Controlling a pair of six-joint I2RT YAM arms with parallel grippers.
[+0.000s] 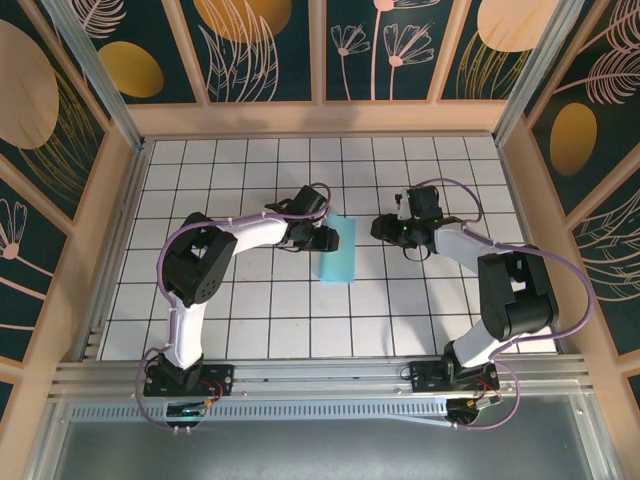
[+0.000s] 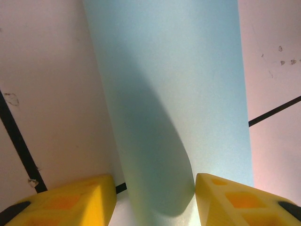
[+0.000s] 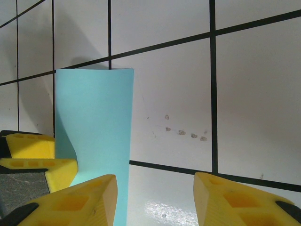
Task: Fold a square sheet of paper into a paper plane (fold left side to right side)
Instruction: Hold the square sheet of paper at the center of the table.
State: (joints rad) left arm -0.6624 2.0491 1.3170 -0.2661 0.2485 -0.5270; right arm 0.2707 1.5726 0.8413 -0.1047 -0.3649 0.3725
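One square sheet of paper [image 1: 338, 255] lies on the middle of the white gridded table [image 1: 250, 310]. It is turquoise and doubled over into a narrow strip whose long sides run roughly from the table's near edge toward its far edge. Along the strip's left side the paper is not pressed flat but rises in a soft rounded bend. The left gripper [image 1: 322, 238] sits low just left of the table's middle, its jaws parted and astride that bend. In the left wrist view the curve brushes one yellow finger [image 2: 235, 202], while a sliver of table shows between the paper and the other finger, so the jaws sit loose about the sheet and do not pinch it. The right gripper [image 1: 383, 231] hangs just right of the table's middle, apart from the strip, its jaws parted over bare tiles. In the right wrist view one of its fingers [image 3: 70, 200] overlaps part of the strip; whether it touches there cannot be told.
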